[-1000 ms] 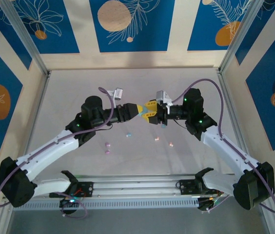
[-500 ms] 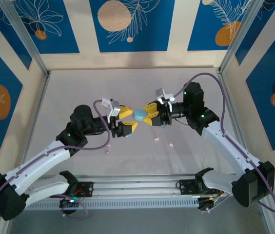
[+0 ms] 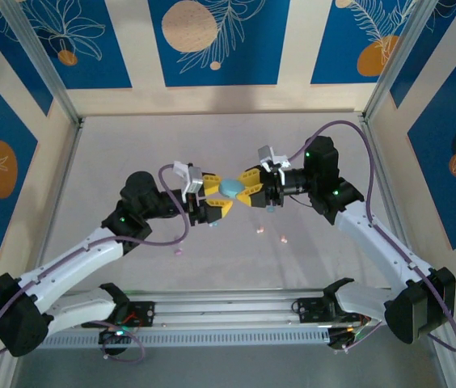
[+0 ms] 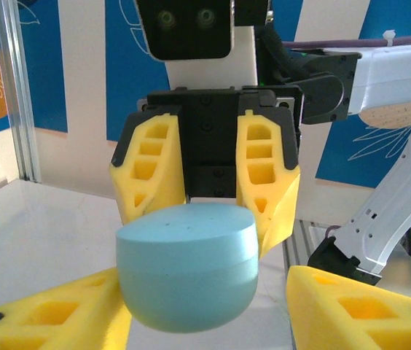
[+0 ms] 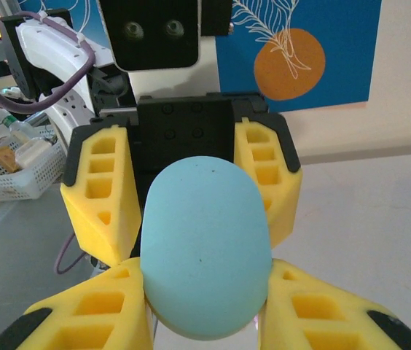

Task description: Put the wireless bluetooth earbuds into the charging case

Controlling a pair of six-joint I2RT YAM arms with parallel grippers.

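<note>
A closed light blue charging case hangs above the table's middle between both grippers. My right gripper is shut on it. In the right wrist view its yellow fingers press both sides of the case. My left gripper faces it from the left, jaws around the case. The left finger is against the case, and the right finger stands a little off it. On the table lie tiny earbuds: a lilac-pink one, two peach ones and two light blue ones.
A metal frame with patterned side panels encloses the grey tabletop. The arm bases sit on a rail at the near edge. Purple cables loop over both wrists.
The left gripper drew back from the case, turned its jaws, then came back around the case with the jaws narrowing. The right gripper kept hold and rose slightly.
</note>
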